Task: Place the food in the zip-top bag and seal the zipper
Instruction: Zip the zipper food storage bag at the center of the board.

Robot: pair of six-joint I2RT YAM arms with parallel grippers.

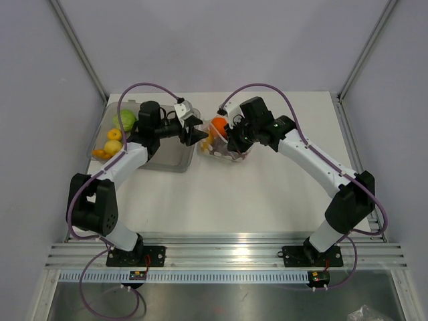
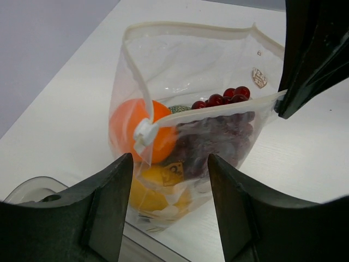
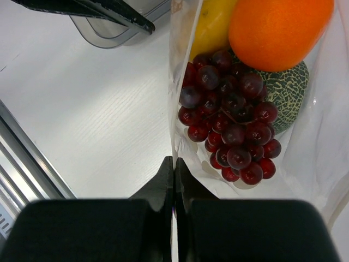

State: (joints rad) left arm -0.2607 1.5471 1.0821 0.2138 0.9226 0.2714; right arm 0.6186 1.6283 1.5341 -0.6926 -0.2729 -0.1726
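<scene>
The zip-top bag [image 1: 224, 144] lies on the table with an orange [image 2: 136, 131], dark grapes [image 2: 218, 125] and a yellow piece [image 2: 150, 191] inside. A green netted piece [image 3: 286, 93] lies behind the grapes [image 3: 234, 114]. The zipper's near strip [image 2: 218, 109] carries a white slider tab [image 2: 144, 134]; the far strip [image 2: 185, 26] stands apart, so the mouth gapes. My right gripper [image 3: 174, 161] is shut on the bag's edge [image 3: 177, 109]. My left gripper [image 2: 170, 164] is open just left of the bag, touching nothing.
A grey translucent tray [image 1: 167, 160] stands left of the bag, under my left arm. A green piece [image 1: 125, 120] and yellow pieces [image 1: 112, 144] lie in its left end. The tray's rim [image 2: 32, 188] shows under my left fingers.
</scene>
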